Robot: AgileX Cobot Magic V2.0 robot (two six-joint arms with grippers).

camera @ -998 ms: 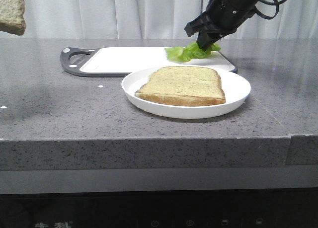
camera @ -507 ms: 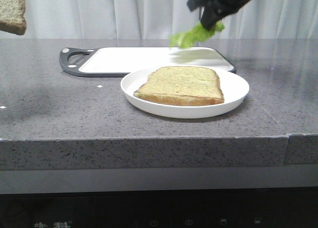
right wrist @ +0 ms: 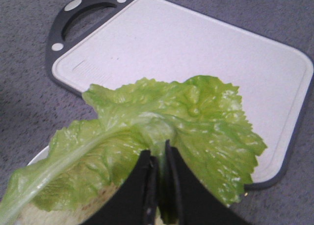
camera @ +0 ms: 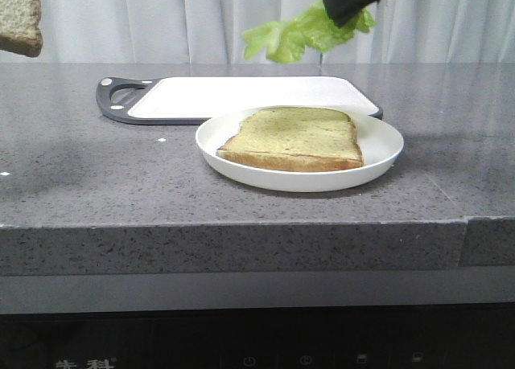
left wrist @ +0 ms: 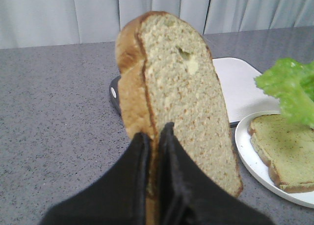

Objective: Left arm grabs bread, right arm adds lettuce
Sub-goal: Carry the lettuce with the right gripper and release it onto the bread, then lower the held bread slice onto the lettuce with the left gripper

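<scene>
Gripping lettuce (camera: 302,31) long axis level, tip toward left, right pincer (right wrist: 158,186), left pincer (left wrist: 153,183) clamping upright bread (left wrist: 184,107)

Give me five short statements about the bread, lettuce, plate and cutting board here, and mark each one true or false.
1. The right pincer holds the lettuce in the air. True.
2. The white plate is empty. False: a flat bread slice lies on it.
3. The left pincer grips the bread. True.
4. The lettuce lies on the cutting board. False: it is lifted above it.
5. The cutting board is bare. True.
</scene>
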